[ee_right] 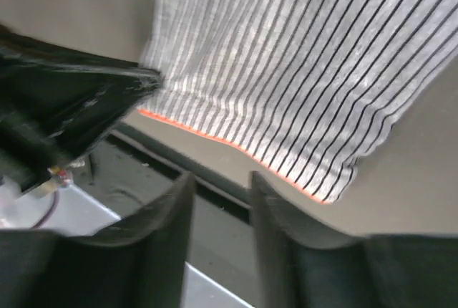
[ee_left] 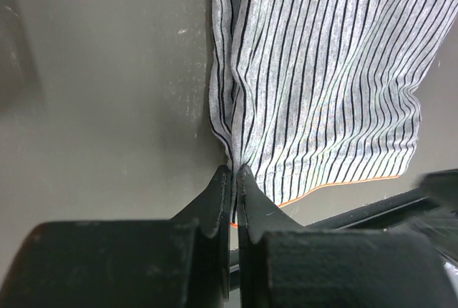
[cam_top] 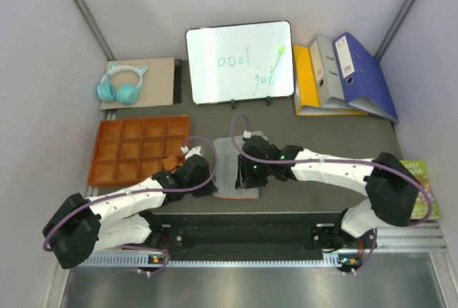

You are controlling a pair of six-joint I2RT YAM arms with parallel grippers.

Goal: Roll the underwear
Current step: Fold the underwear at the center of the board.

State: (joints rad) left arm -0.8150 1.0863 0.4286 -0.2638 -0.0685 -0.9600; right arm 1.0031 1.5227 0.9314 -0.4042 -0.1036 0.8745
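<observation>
The grey-and-white striped boxer shorts [cam_top: 230,159] lie spread on the dark table between the two arms. My left gripper [ee_left: 234,170] is shut on the near left corner of the shorts [ee_left: 322,71], with the cloth pinched between its tips. In the top view the left gripper [cam_top: 208,185] sits at the shorts' left hem. My right gripper [ee_right: 220,179] stands open just short of the orange-trimmed hem [ee_right: 236,143], with nothing between its fingers. From above, the right gripper [cam_top: 250,177] hangs over the near edge of the shorts. A bit of the rust-orange briefs [cam_top: 170,162] shows beside the left wrist.
An orange compartment tray [cam_top: 139,149] lies to the left. Teal headphones [cam_top: 122,84], a whiteboard [cam_top: 240,62] and binders [cam_top: 343,75] line the back. A green book [cam_top: 422,179] lies at the right. The table's front rail [cam_top: 250,216] runs just below the shorts.
</observation>
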